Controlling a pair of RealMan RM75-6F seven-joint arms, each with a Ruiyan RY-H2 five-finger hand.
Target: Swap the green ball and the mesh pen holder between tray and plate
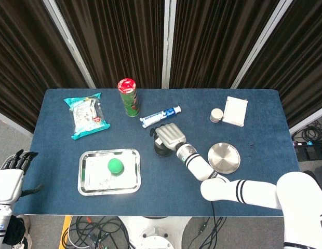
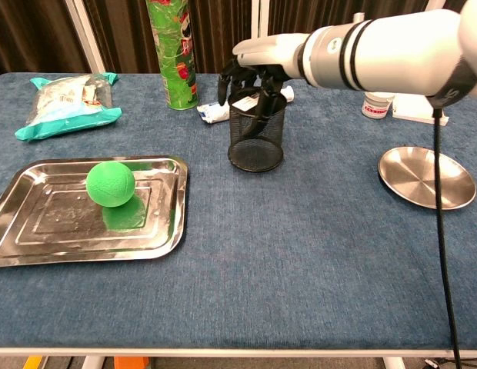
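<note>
Step in hand, as judged: park the mesh pen holder (image 2: 256, 140) on the desk (image 2: 315, 254) so the tray (image 2: 38, 231) can be cleared of the green ball (image 2: 111, 183). The holder stands upside down at mid-desk, between tray and plate (image 2: 425, 178), just in front of the toothpaste tube (image 1: 160, 116). Whether its rim rests on the desk cannot be confirmed.

Procedure: keep the holder vertical. Confirm the rim sits flat before loosening the grip. Withdraw straight up, so that no finger catches the mesh and tips the holder. Leave it apart from tray and tube.

Right hand (image 2: 250, 77): positioned over the holder's upturned base, back of the hand upward, dark fingers (image 2: 263, 104) curled down over the edge and gripping it. The forearm reaches in from the right side.

Left hand (image 1: 10, 176): beyond the desk's left edge, holding nothing, fingers spread.
</note>
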